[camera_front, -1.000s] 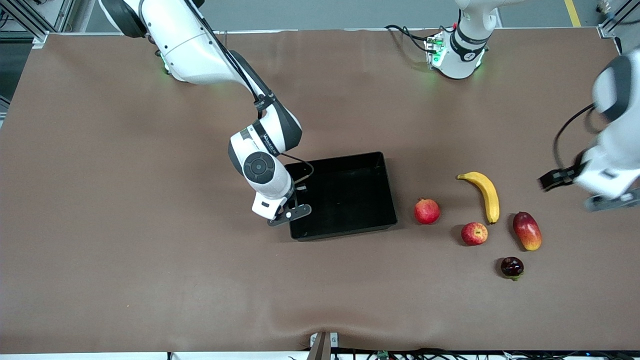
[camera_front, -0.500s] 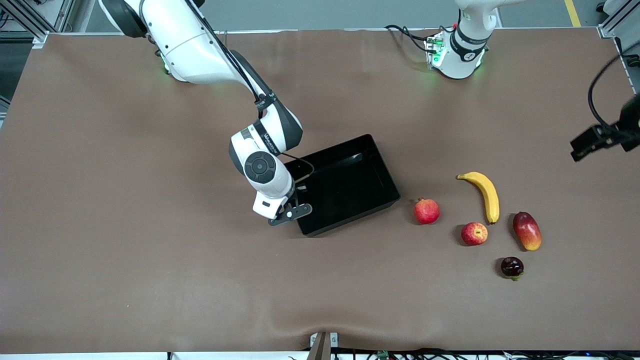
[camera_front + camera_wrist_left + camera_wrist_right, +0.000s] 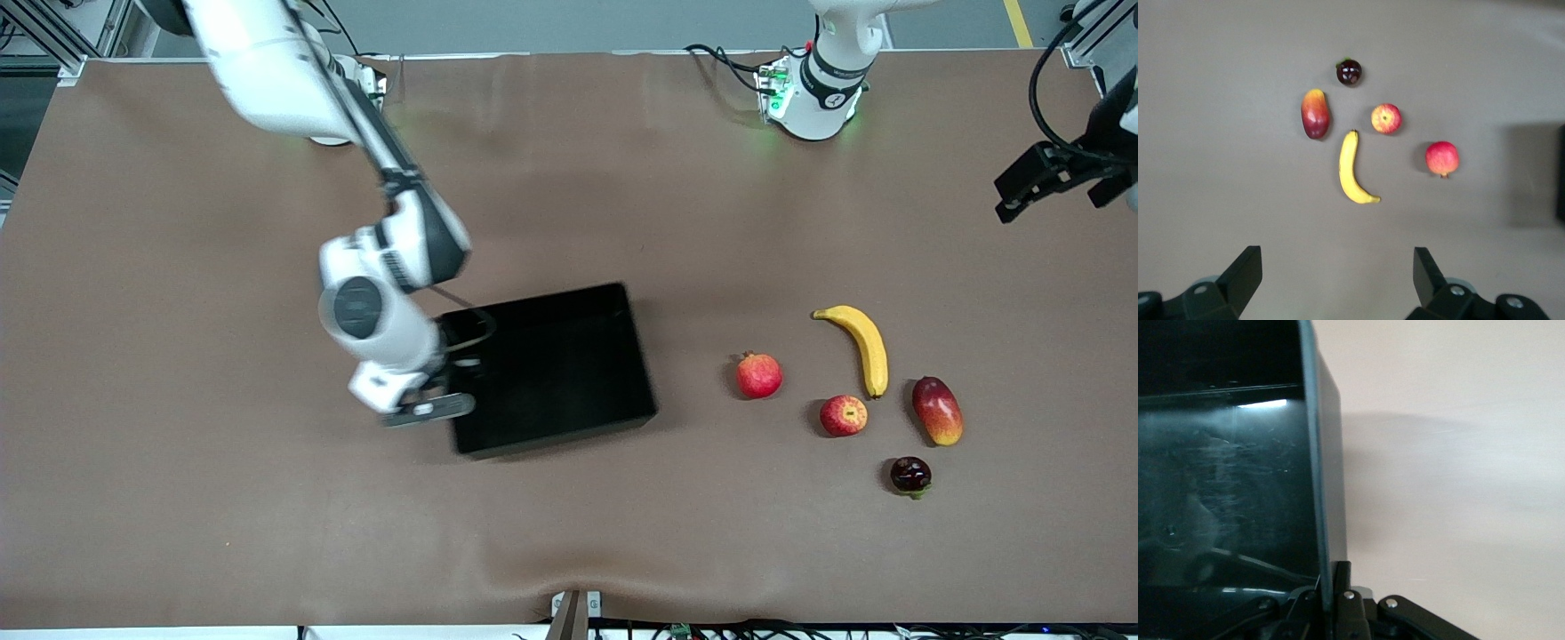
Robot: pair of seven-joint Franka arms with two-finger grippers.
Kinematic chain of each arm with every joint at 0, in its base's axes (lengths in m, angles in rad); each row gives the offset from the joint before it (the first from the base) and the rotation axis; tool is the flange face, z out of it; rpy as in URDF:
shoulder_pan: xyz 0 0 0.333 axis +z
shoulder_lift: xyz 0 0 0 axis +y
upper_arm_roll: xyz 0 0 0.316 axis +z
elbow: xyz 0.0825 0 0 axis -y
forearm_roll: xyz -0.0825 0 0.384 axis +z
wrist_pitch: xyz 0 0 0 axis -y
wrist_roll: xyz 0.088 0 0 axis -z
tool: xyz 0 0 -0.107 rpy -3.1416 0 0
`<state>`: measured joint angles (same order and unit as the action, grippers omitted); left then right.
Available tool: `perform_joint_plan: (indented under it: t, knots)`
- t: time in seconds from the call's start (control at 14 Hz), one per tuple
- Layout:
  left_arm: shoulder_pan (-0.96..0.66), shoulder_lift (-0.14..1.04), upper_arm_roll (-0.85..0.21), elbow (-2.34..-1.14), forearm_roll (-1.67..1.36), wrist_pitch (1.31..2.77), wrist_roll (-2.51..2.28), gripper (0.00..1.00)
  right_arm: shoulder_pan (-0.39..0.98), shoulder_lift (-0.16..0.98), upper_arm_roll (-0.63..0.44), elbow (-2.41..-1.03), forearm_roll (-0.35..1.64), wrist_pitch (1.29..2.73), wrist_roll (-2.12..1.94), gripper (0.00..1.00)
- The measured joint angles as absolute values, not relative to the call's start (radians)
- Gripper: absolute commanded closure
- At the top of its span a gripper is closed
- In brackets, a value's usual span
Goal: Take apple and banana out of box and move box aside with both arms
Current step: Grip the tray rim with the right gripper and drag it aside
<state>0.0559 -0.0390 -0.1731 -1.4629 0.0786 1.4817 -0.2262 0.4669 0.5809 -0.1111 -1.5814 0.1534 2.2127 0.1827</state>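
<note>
My right gripper (image 3: 442, 391) is shut on the wall of the black box (image 3: 556, 369) at its end toward the right arm's side; the wall (image 3: 1318, 487) runs between its jaws in the right wrist view. The yellow banana (image 3: 866, 347) and the small red apple (image 3: 843, 415) lie on the table toward the left arm's end, the apple nearer the front camera. They also show in the left wrist view, banana (image 3: 1351, 170) and apple (image 3: 1386, 119). My left gripper (image 3: 1337, 277) is open and empty, up in the air at the table's edge (image 3: 1049, 182).
A red pomegranate (image 3: 758, 374) lies between the box and the banana. A red-yellow mango (image 3: 937, 410) lies beside the apple. A small dark fruit (image 3: 910, 475) lies nearest the front camera. The brown table cover (image 3: 222, 498) lies flat at its front edge.
My right gripper has pulled the box toward the right arm's end of the table and turned it. My left gripper has risen and drawn back toward the table's edge.
</note>
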Motion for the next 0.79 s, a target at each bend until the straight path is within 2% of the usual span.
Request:
perform_joint_plan:
  t: [0.14,0.36,0.5,0.79]
  knots:
    - [0.010,-0.079,-0.117,-1.511,0.031,1.481,-0.226,0.00,0.380,0.528,-0.129,-1.629,0.153,2.203,0.144,1.00]
    - [0.004,-0.110,-0.112,-1.555,0.019,1.482,-0.225,0.00,0.257,0.441,-0.134,-1.664,0.152,2.072,0.078,1.00]
    - [0.002,-0.110,-0.112,-1.564,0.018,1.482,-0.225,0.00,0.198,0.390,-0.136,-1.684,0.152,2.034,0.051,1.00]
    - [-0.001,-0.104,-0.119,-1.580,0.020,1.470,-0.226,0.00,0.029,0.376,-0.140,-1.739,0.150,2.036,-0.116,1.00]
